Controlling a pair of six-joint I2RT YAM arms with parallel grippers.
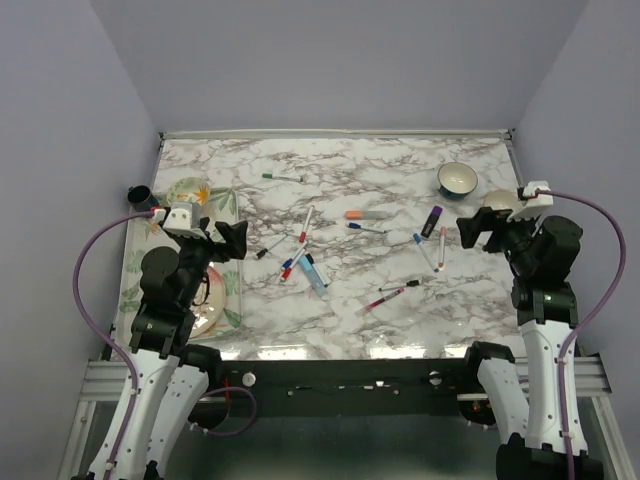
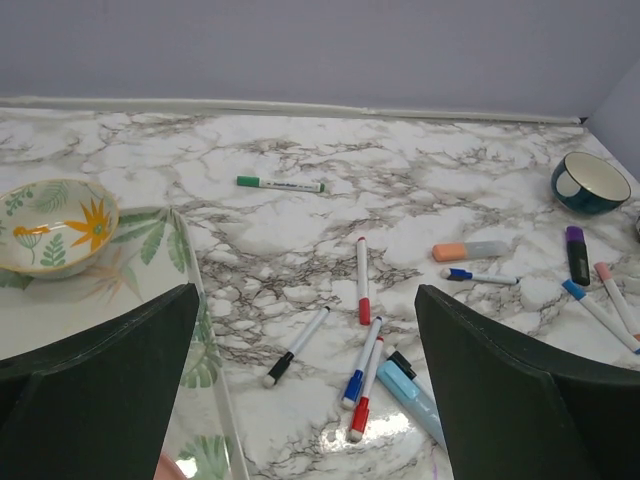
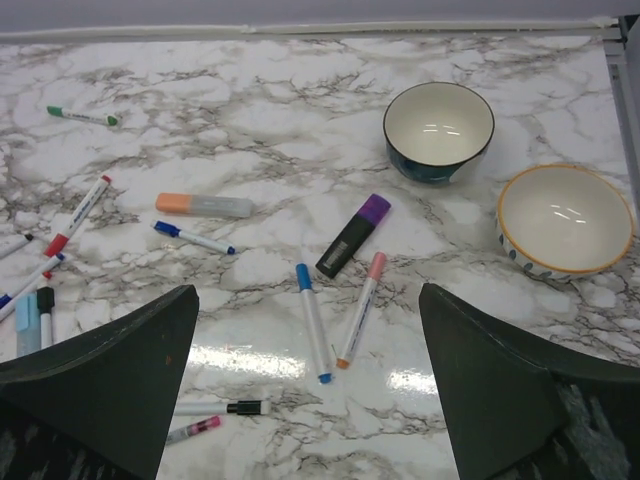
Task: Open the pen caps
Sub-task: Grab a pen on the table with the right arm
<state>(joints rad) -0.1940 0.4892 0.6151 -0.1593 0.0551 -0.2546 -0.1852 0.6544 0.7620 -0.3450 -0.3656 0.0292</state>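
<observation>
Pen caps [image 3: 374, 208] sit on their pens, scattered across the middle of the marble counter [image 1: 400, 170]. A cluster of red, blue and black-capped pens [image 2: 362, 375] lies left of centre. The green pen [image 2: 280, 184] lies alone toward the far edge. The orange highlighter [image 3: 205, 205], purple highlighter [image 3: 350, 240], blue pen [image 3: 312, 322] and pink pen [image 3: 362, 310] lie right of centre. Left gripper [image 1: 228, 240] is spread wide, holding nothing, above the left edge by the leaf-print tray [image 2: 185, 250]. Right gripper [image 1: 478, 232] is also spread wide and empty, at the right edge beside the yellow-rimmed bowl [image 3: 565, 220]. The blue bowl [image 3: 438, 128] is near the far right corner.
</observation>
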